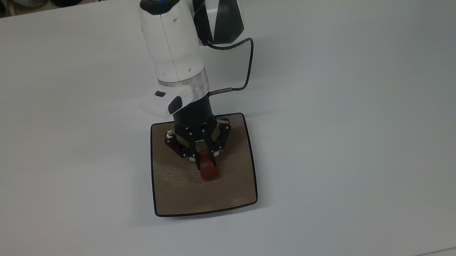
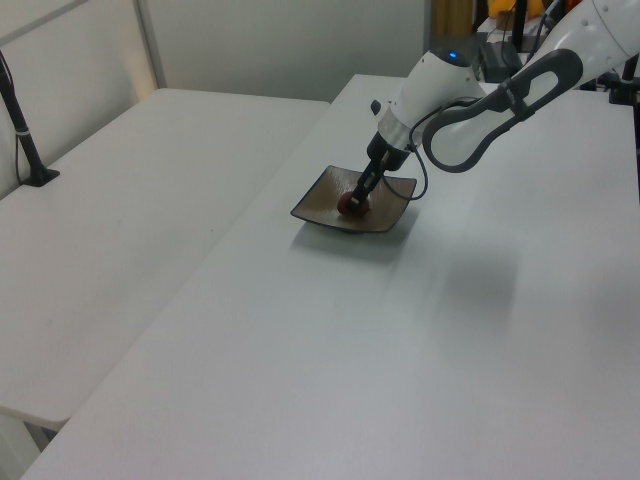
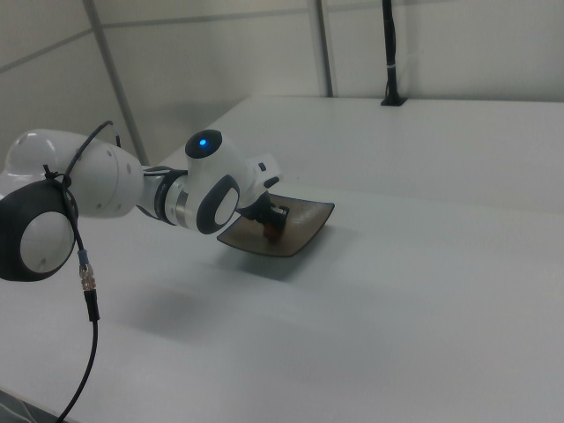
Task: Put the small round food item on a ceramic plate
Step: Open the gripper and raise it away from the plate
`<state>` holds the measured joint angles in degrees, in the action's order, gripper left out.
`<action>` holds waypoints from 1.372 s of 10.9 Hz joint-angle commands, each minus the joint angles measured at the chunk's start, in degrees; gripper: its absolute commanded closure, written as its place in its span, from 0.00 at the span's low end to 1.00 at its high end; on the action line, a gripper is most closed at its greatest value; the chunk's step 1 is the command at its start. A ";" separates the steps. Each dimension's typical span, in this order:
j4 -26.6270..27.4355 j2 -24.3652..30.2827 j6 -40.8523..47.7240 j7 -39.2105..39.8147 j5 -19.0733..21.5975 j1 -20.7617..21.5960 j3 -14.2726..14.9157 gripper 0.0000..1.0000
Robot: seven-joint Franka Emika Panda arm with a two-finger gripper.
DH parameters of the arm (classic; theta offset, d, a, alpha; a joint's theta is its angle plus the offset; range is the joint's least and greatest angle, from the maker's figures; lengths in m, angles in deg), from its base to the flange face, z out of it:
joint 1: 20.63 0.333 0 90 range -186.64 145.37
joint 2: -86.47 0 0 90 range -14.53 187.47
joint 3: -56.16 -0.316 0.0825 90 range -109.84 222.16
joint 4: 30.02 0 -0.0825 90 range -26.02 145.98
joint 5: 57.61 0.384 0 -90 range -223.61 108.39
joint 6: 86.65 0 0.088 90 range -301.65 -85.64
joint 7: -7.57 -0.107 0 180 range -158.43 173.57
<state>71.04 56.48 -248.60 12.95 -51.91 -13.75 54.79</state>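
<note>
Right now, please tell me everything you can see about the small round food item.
The small round food item is a reddish-brown, glossy, chunky lump, far smaller than the ceramic plate beneath it. It sits low over the plate's middle, gripped between the fingers of the gripper, which comes down from above. Whether it already rests on the plate's tan rippled surface cannot be told. In the left view it shows as a small red blob at the gripper's tip.

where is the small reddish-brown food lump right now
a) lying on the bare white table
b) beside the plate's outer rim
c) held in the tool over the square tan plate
c: the tool is shut on the small reddish-brown food lump above the square tan-brown ceramic plate.
</note>
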 commanded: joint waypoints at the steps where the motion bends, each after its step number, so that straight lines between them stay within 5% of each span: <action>1: 0.10 -0.68 -1.34 0.51 0.45 0.50 0.31 0.47; 4: 0.19 -0.77 -1.26 0.43 0.45 0.50 0.31 0.00; 9: 0.72 3.34 0.06 0.08 0.45 0.59 0.31 0.00; 15: -0.33 24.16 32.17 -0.19 0.36 -0.81 0.84 0.00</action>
<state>68.33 71.09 -228.28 12.91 -51.91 -14.11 55.13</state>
